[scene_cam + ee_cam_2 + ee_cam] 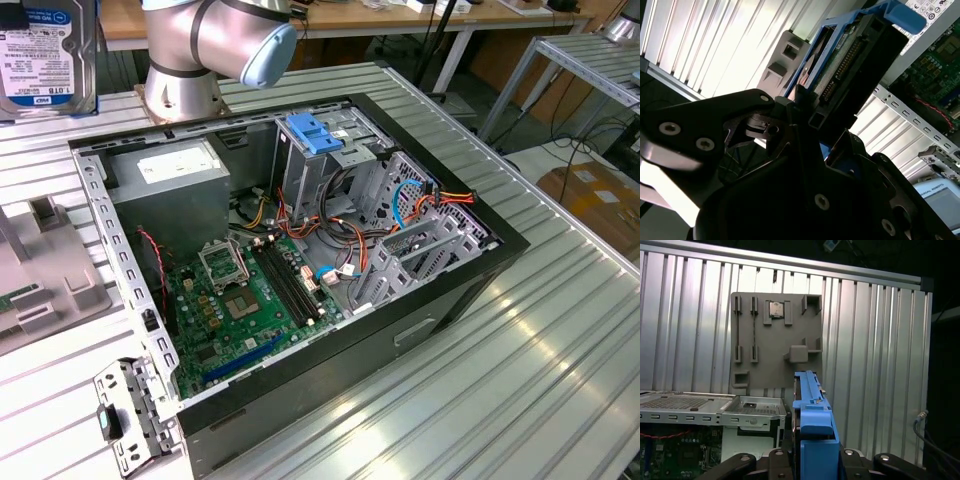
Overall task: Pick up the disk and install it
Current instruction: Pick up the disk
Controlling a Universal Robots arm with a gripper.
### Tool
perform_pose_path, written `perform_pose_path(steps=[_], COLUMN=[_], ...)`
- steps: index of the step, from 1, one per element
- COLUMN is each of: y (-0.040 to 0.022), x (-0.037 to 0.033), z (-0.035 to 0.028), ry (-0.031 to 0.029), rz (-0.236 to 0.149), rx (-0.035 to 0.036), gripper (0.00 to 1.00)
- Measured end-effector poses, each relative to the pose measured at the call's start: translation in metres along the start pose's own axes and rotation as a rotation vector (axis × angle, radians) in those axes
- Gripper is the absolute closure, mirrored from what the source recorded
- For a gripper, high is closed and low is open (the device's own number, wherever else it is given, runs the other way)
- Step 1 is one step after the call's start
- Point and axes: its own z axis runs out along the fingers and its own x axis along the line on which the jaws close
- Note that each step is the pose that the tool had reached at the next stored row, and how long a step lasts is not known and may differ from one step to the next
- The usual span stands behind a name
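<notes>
The disk (45,55) hangs high at the exterior view's left, above the table and to the left of the open computer case (420,330). Its white label with a blue band faces the camera. In the second wrist view the disk (855,55) stands on edge in its blue carrier, with my gripper (827,130) shut on its lower end. In the first wrist view the carrier's blue edge (812,415) rises from between the black fingers (780,457), above a grey fixture plate (775,340).
Inside the case lie a green motherboard (240,310), a grey power-supply box (170,185), a metal cage topped by a blue bracket (312,133), and loose cables (400,205). The grey fixture plate (50,280) sits left of the case on the slatted aluminium table (520,380).
</notes>
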Motion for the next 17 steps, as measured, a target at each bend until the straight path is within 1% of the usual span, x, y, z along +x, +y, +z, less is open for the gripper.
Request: perform_pose_path(steps=[13, 17], y=[-0.007, -0.0103], x=[0.0045, 0.0065], z=[-0.0001, -0.0001], ry=[-0.0001, -0.0001], rz=[0.0, 0.0], rx=[0.0001, 0.0001], gripper=[0.64, 0.64])
